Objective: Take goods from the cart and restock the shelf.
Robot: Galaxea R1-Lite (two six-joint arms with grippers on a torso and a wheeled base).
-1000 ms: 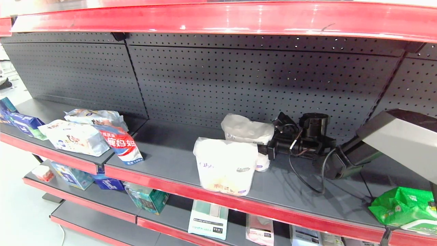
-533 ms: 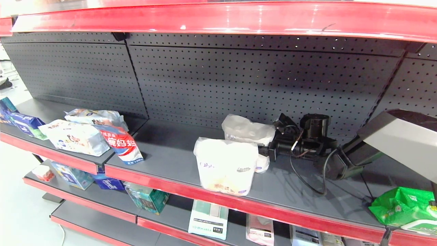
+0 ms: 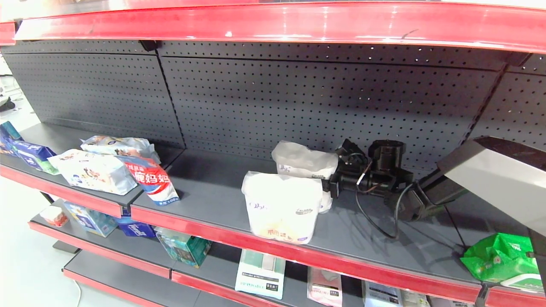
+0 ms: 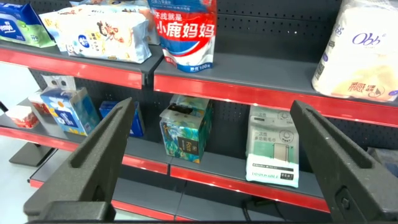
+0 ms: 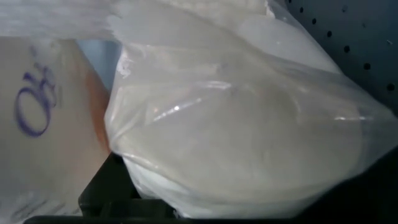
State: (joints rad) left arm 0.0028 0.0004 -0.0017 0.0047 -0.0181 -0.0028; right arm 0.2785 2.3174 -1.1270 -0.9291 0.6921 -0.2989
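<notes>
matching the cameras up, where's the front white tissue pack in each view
Head view: the front white tissue pack stands mid-picture at the front edge of the shelf.
Left wrist view: it sits on the shelf above the red lip.
Right wrist view: close up, beside the rear white pack.
Shared landmark: the purple script mark on its face.

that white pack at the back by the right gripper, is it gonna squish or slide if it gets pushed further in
The rear white pack looks soft: its loose plastic wrinkles and bulges, so it would probably squash rather than crack. The glossy film likely slides easily on the shelf. Puffy and rounded, it is probably light for its bulk.
</notes>
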